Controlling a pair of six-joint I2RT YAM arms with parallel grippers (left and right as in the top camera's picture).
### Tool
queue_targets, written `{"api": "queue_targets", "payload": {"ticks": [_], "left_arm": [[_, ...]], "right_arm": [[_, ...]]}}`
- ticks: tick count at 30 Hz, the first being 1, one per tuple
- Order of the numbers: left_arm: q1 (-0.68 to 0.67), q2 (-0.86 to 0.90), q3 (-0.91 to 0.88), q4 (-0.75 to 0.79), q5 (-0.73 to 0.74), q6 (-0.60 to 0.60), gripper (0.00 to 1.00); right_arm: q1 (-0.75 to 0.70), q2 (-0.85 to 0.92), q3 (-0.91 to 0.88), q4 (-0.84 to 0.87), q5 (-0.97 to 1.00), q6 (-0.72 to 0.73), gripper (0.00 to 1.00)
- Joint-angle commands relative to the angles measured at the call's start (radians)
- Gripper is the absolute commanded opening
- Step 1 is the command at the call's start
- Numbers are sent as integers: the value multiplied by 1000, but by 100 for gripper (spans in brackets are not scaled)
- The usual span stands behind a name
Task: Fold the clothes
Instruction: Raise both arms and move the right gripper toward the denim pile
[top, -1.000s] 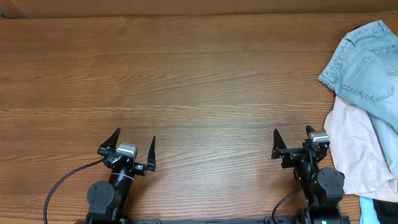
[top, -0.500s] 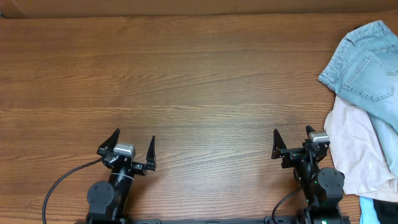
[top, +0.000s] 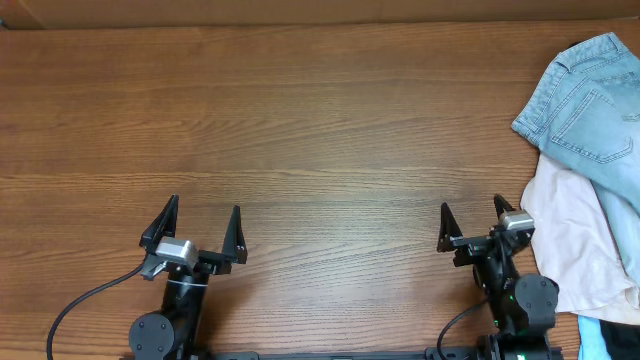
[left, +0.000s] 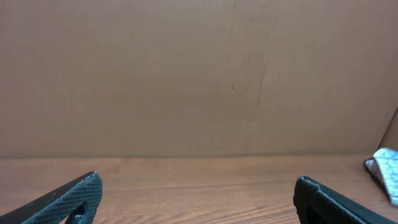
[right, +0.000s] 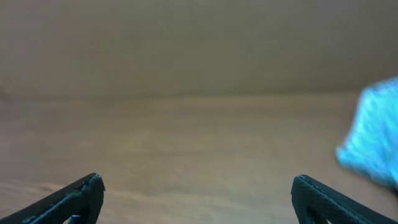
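The clothes, a light-blue faded denim garment (top: 586, 100) with stitched pockets and seams, lie bunched at the table's far right edge, partly cut off by the frame. A corner of them shows at the right of the left wrist view (left: 385, 171) and as a blurred blue patch in the right wrist view (right: 375, 140). My left gripper (top: 203, 215) is open and empty near the front left of the table. My right gripper (top: 470, 213) is open and empty at the front right, a little left of the pile.
A pale pink-white cloth (top: 580, 240) lies under and in front of the denim, right beside my right arm. A bit of blue fabric (top: 610, 335) shows at the bottom right corner. The wooden table (top: 300, 130) stretches left. A brown wall backs it (left: 186, 74).
My left gripper has shifted slightly left and forward and turned a little. The right gripper and the clothes have hardly moved.
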Motion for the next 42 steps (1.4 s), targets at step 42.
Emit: {"api": "queue_targets", "payload": {"ticks": [42], "left_arm": [[4, 1748, 1413, -616, 454, -67, 100]], "right_arm": [[-88, 1448, 1621, -974, 243, -23, 100]]}}
